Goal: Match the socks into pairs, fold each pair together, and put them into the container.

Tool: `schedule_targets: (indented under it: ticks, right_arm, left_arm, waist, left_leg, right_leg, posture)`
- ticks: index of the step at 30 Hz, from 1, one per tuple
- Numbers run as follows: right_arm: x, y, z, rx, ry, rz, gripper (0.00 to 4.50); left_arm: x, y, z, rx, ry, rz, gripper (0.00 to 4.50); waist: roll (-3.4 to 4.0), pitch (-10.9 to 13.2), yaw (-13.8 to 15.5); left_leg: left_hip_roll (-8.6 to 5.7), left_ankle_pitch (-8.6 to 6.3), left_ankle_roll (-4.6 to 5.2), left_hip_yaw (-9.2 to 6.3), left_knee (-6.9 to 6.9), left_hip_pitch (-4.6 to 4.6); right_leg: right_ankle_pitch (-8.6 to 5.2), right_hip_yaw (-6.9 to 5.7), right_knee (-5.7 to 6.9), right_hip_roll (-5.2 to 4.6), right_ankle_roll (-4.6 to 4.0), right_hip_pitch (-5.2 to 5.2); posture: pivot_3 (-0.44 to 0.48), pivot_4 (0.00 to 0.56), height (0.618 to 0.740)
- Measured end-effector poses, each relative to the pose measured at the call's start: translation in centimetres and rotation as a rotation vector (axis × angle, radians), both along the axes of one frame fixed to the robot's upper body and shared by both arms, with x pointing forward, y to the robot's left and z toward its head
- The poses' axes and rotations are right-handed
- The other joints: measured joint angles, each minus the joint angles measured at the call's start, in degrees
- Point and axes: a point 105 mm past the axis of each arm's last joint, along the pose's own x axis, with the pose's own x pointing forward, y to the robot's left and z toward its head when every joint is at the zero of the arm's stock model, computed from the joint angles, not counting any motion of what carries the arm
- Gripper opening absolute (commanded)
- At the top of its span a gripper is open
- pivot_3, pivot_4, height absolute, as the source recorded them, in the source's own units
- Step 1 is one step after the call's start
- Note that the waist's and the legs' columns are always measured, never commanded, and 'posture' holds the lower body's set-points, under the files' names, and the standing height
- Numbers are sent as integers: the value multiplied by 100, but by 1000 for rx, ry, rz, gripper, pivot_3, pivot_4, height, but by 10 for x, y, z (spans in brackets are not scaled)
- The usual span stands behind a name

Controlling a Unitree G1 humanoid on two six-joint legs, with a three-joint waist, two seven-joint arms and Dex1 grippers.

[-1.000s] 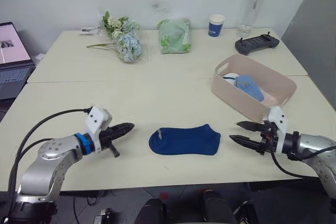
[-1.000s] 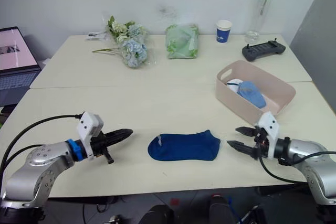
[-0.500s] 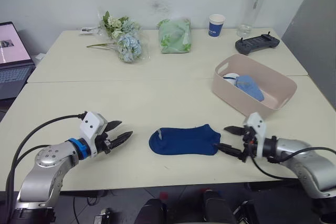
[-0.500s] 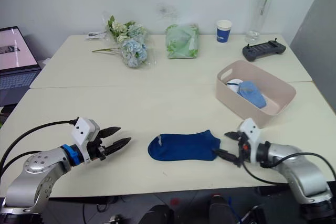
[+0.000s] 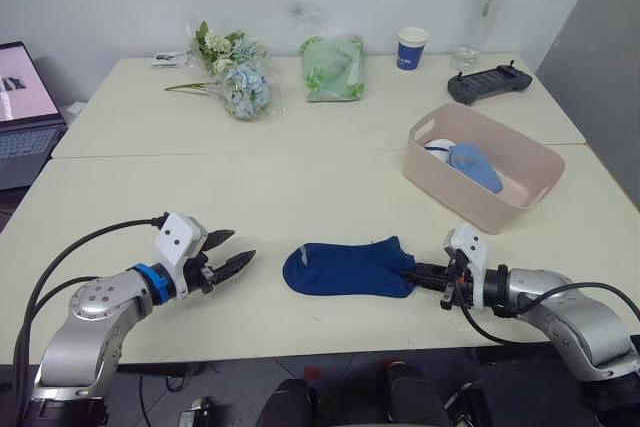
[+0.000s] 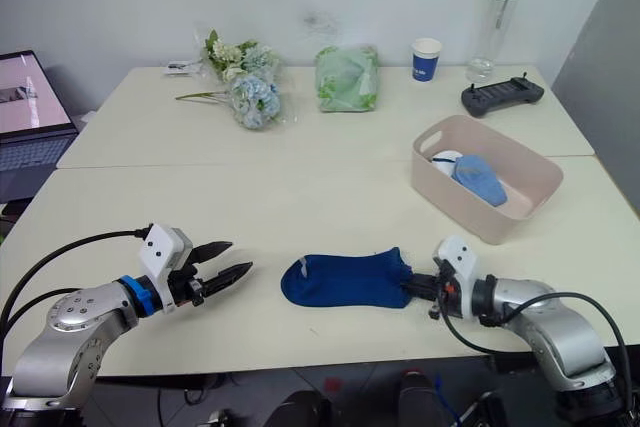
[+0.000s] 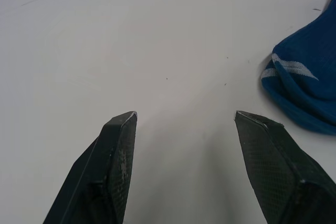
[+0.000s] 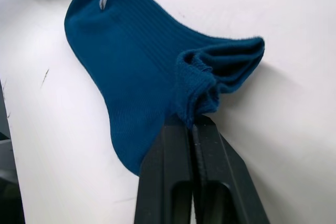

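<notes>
dark navy knit is pinched between the closed jaws of the right gripper, which bite the cuff edge of the navy sock at its right end; the cuff bunches up where the two black fingers press together. the sock lies flat on the cream bench near the front edge, toe pointing left, with a small pale stripe near the toe.

the left gripper rests low over the bench to the left of the sock, near its toe but apart from it, jaws spread wide with bare bench between the fingertips; the sock's toe sits just beyond the right fingertip in the left wrist view.

to the right and farther back stands the pink container, set at an angle, holding a light blue sock lying over a white sock.

along the far side of the bench sit a bunch of flowers, a pale green bag, a blue paper cup, a clear bottle with a green cap and a dark handheld controller. a laptop stands open at the far left.
</notes>
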Motion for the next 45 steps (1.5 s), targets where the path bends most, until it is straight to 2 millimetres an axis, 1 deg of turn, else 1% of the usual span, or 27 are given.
schedule_targets:
  ticks: [3, 6, 8, 9, 11, 12, 14, 18, 20, 21, 25, 28, 31, 33, 35, 37, 42, 45]
  right_arm:
    - [7, -10, 2, -9, 13, -3, 20]
    - [18, -20, 12, -20, -2, -3, 20]
    - [21, -24, 14, -22, -2, 10, 20]
    - [22, -25, 14, -20, 2, 13, 20]
    - [26, -30, 12, -26, 19, 20, 0]
    - [30, -31, 14, -28, 12, 24, 0]
    - [35, -31, 20, -35, -20, 38, 0]
    - [35, -31, 17, -36, -4, 53, 0]
    - [34, -30, 15, -38, -1, 66, 0]
    - [34, -31, 15, -37, -1, 66, 0]
    - [37, -34, 13, -45, -5, 58, 0]
    - [39, -32, 15, -51, -17, 69, 0]
    - [38, -31, 15, -48, -15, 76, 0]
    - [38, -30, 15, -43, -8, 77, 0]
    - [34, -25, 18, -23, 2, 99, 0]
    - [27, -14, 28, 17, 13, 152, 0]
    - [18, 10, 63, 147, 25, 226, 0]
    - [10, 29, 71, 231, 72, 264, 0]
  left_arm:
    - [-1, -22, 4, 0, -11, -96, 3069]
    - [4, -50, 18, -6, -49, -211, 3069]
    - [5, -70, 27, -22, -77, -281, 3069]
    - [6, -77, 28, -25, -80, -305, 3069]
    - [12, -100, 31, -48, -96, -376, 2694]
    - [14, -115, 34, -67, -106, -423, 2479]
    - [14, -133, 36, -68, -117, -506, 1957]
    - [19, -141, 37, -44, -116, -554, 717]
    - [19, -145, 32, -33, -100, -574, 136]
    - [18, -147, 28, -25, -89, -585, 62]
    - [21, -158, 8, -25, -40, -599, 62]
    - [19, -169, -8, 7, -8, -632, 62]
    - [23, -163, -28, 109, -1, -643, 62]
    - [26, -165, -28, 159, -40, -672, 62]
    - [30, -167, -30, 170, -53, -676, 62]
    - [32, -169, -31, 172, -69, -683, 62]
    - [29, -167, -32, 154, -63, -680, 62]
    - [26, -165, -32, 145, -56, -679, 62]
  waist:
    - [-2, 1, 15]
    - [-2, 1, 44]
    - [-2, 1, 41]
    - [-2, 1, 40]
    - [-2, 1, 52]
    - [-3, 1, 56]
    - [-3, 1, 52]
    - [-2, 1, 5]
    - [-2, 1, -2]
    - [-2, 1, -2]
    - [-3, 1, 8]
    - [-3, 1, 6]
    - [-3, 1, 1]
    - [1, -2, 13]
    - [2, -3, 21]
    - [2, -3, 22]
    - [0, -6, 19]
    - [0, -6, 13]
  left_leg:
    - [-3, 0, 1, 0, 2, -2]
    - [-10, 0, 1, 1, 4, -1]
    - [-10, 0, 0, 1, 1, -1]
    - [-10, 0, 0, 2, -1, -2]
    - [-16, 1, -1, 3, 4, -4]
    - [-18, 1, -1, 5, 8, -5]
    - [-16, 2, -1, 5, 8, -4]
    - [-8, 2, -2, 4, -1, -7]
    - [-10, 2, -2, 6, 2, -7]
    - [-11, 2, -2, 6, 4, -7]
    - [-15, 2, -2, 5, 7, -7]
    - [-13, 2, -3, 4, 7, -7]
    - [-13, 3, -3, 5, 6, -6]
    - [-15, 2, -3, 4, 8, -3]
    - [-14, 3, -2, 2, 9, -2]
    - [-13, 2, -2, 1, 9, -1]
    - [-10, 2, -2, -5, 9, -1]
    - [-9, 2, -2, -10, 8, -2]
  right_leg:
    - [0, 0, -1, -2, 0, 2]
    - [0, -2, -1, -2, 0, 4]
    - [0, -2, -3, 0, 0, 2]
    - [0, -2, -4, 1, 0, 0]
    - [1, -1, -2, 0, 0, 2]
    - [2, 1, -1, -1, -1, 2]
    - [1, 1, -1, 0, 0, 1]
    - [1, 2, 0, 8, -1, -10]
    - [1, 6, 0, 6, -1, -8]
    - [1, 6, 0, 5, -1, -7]
    - [1, 5, 0, 4, 0, -4]
    - [1, 4, 0, 4, 0, -6]
    - [1, 4, 3, 4, -1, -8]
    - [1, 3, 1, 2, -1, 1]
    - [1, 4, 1, -2, 0, 3]
    - [1, 2, 2, -2, 0, 3]
    - [1, -2, 3, -2, 0, 4]
    - [1, -7, 3, -1, 0, 3]
  posture:
    - [0, 150, 740]
    - [0, 150, 740]
    - [0, 150, 740]
    - [0, 150, 740]
    - [0, 150, 740]
    - [0, 150, 740]
    - [0, 150, 740]
    - [0, 150, 740]
    - [0, 150, 740]
    - [0, 150, 740]
    - [0, 150, 740]
    - [0, 150, 740]
    - [0, 150, 740]
    - [0, 150, 740]
    - [0, 150, 740]
    - [0, 150, 740]
    - [0, 150, 740]
    - [0, 150, 740]
